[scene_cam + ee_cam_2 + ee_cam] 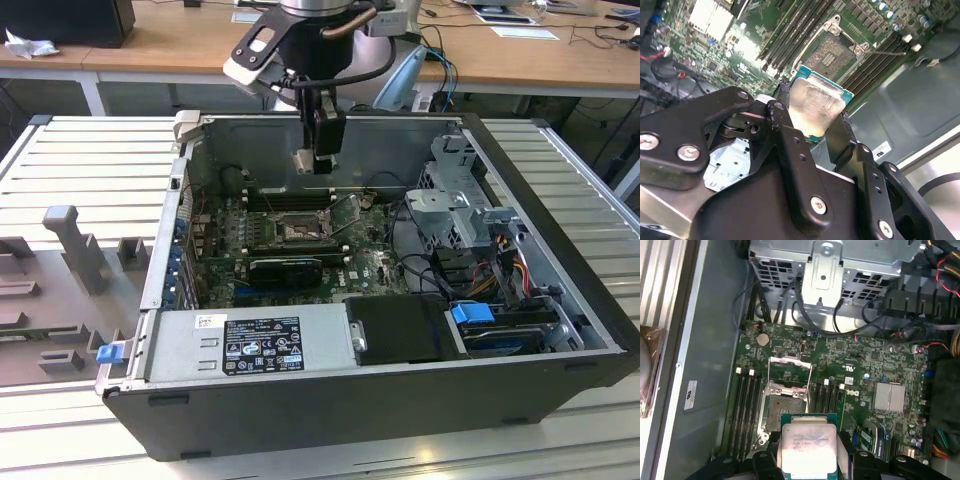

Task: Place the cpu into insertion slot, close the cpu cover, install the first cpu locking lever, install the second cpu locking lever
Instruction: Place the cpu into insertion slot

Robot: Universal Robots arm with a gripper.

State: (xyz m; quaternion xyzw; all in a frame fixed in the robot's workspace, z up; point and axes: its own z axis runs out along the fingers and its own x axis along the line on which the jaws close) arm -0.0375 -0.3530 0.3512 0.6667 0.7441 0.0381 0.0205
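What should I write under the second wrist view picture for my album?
Gripper jaws clamp the cpu, the open insertion slot just beyond.

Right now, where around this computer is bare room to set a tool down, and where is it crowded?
Free: the slatted table on the exterior view's right of the case, and the strip between the case and the grey blocks on that view's left. Crowded: inside, cables beside the drive cage, and the socket near the fingers holding the chip.
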